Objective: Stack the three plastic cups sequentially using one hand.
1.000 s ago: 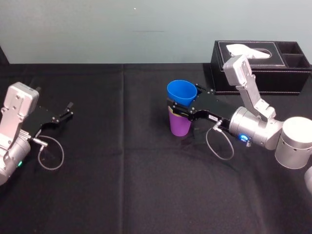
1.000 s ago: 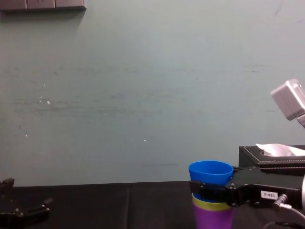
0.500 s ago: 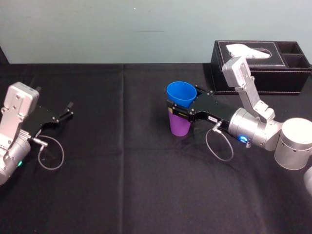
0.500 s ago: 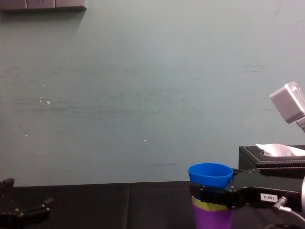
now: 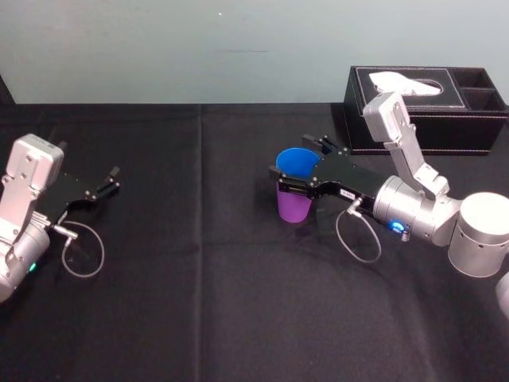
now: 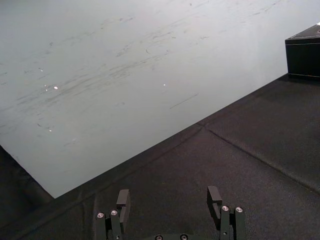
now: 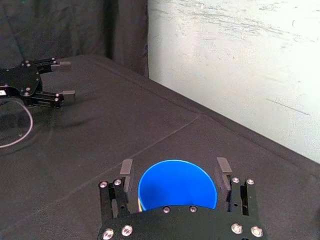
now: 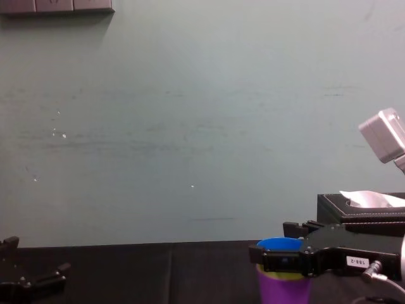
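At the centre-right of the table (image 5: 199, 286), the right gripper (image 7: 175, 169) brackets the blue cup (image 5: 296, 162) with its jaws spread. It grips nothing. The right wrist view shows a clear gap between one finger and the cup wall. The other finger lies just beside the rim, and contact there cannot be told.

The blue cup sits nested in the yellow-green cup (image 8: 281, 275), which shows as a thin band. That cup is nested in the purple cup (image 5: 293, 208), which stands upright on the cloth. All three appear stacked, so the task looks near complete.

Handling, as judged:
- The cups are light, thin-walled and smooth, so they are likely to slip under a weak pinch and flex under a hard one.
- The taper makes them seat deep and possibly wedge.
- Take hold across the upper wall, just below the rim, with moderate force.
- The stack is tall and light. A finger dragging on the rim during withdrawal could tip it.

The tissue box (image 5: 429, 119) stands behind the arm, apart from the stack. The left gripper (image 5: 107, 181) rests parked at the far left, with its jaws apart and empty.
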`<state>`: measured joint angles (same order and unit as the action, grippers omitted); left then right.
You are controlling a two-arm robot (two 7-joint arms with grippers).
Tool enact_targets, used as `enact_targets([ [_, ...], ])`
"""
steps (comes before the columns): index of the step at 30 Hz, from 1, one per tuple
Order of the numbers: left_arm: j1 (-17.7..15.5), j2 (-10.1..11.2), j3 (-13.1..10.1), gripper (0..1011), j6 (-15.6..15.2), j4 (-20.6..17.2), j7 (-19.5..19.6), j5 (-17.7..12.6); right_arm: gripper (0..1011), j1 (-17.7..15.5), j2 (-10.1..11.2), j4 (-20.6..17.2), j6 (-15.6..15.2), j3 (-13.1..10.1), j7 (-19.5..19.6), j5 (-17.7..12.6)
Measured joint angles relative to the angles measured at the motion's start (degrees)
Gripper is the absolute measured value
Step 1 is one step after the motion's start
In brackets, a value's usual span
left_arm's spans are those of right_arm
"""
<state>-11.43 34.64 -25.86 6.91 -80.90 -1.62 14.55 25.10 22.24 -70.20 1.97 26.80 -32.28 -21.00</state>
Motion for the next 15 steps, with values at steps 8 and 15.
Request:
enact_targets([
  [8,0.0,0.0,0.0,1011,0.0,0.0,0.0,0.0,1000,0.0,0.0,0.0,0.0,0.0,0.0,0.0],
  [15,0.0,0.0,0.0,1011,0.0,0.0,0.0,0.0,1000,-2.8,1.0,-4.1,1.0,-1.9,1.5,-0.7],
])
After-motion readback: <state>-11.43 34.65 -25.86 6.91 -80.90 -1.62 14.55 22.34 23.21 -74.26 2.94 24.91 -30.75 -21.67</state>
